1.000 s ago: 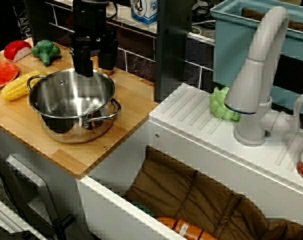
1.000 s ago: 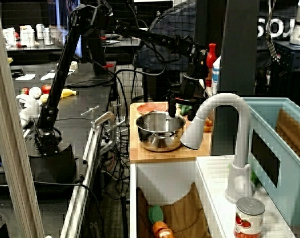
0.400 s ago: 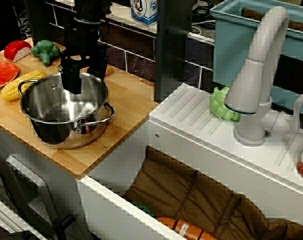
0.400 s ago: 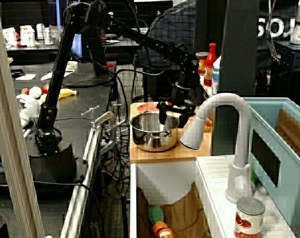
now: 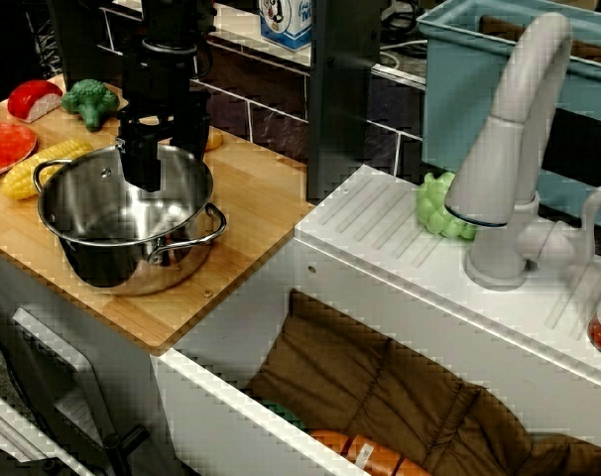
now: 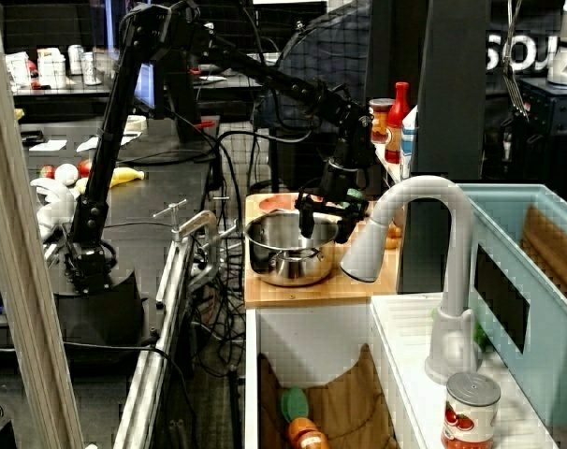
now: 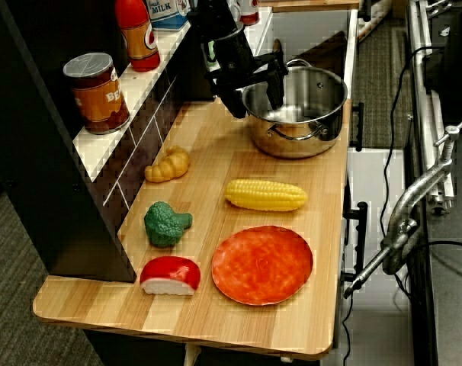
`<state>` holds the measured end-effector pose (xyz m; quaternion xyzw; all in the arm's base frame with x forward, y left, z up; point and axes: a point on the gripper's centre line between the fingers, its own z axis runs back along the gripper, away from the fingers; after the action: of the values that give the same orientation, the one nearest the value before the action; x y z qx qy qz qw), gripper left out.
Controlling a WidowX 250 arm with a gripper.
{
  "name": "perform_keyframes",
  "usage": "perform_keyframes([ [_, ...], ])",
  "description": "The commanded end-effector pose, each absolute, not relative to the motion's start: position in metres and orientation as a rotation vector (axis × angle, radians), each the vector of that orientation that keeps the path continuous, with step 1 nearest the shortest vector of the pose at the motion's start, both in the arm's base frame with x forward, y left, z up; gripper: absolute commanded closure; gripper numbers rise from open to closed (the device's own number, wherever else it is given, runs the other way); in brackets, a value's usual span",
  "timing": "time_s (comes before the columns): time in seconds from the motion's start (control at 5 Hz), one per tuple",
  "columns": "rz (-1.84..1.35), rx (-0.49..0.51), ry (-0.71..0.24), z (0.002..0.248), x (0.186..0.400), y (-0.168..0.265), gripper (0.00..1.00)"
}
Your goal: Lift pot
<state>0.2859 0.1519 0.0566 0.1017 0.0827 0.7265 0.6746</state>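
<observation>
The pot (image 5: 107, 263) is a large shiny steel pot with two loop handles, near the front edge of the wooden board (image 5: 251, 213). It also shows in the side view (image 6: 282, 262) and the top view (image 7: 303, 133). My gripper (image 5: 170, 154) points down over the pot's far rim, with one finger inside the pot and the other outside, shut on the rim. The gripper also shows in the side view (image 6: 323, 223) and the top view (image 7: 255, 93). I cannot tell whether the pot's base is off the board.
A corn cob (image 7: 265, 195), red plate (image 7: 262, 264), broccoli (image 7: 166, 223), red-and-white piece (image 7: 170, 275) and croissant (image 7: 168, 165) lie on the board. A black post (image 5: 342, 94) stands behind. The white sink (image 5: 400, 268) and tap (image 5: 509, 149) are to the right.
The gripper and the pot have moved together to the left, toward the corn and the board's front edge. Since 0.4 s ago they have barely moved.
</observation>
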Motion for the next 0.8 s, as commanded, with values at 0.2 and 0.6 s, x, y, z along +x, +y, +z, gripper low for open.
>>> perform_keyframes([
  [0.2, 1.668, 0.139, 0.155, 0.080, 0.292, 0.152, 1.00],
  [0.6, 1.625, 0.042, 0.179, 0.101, 0.287, 0.142, 1.00],
])
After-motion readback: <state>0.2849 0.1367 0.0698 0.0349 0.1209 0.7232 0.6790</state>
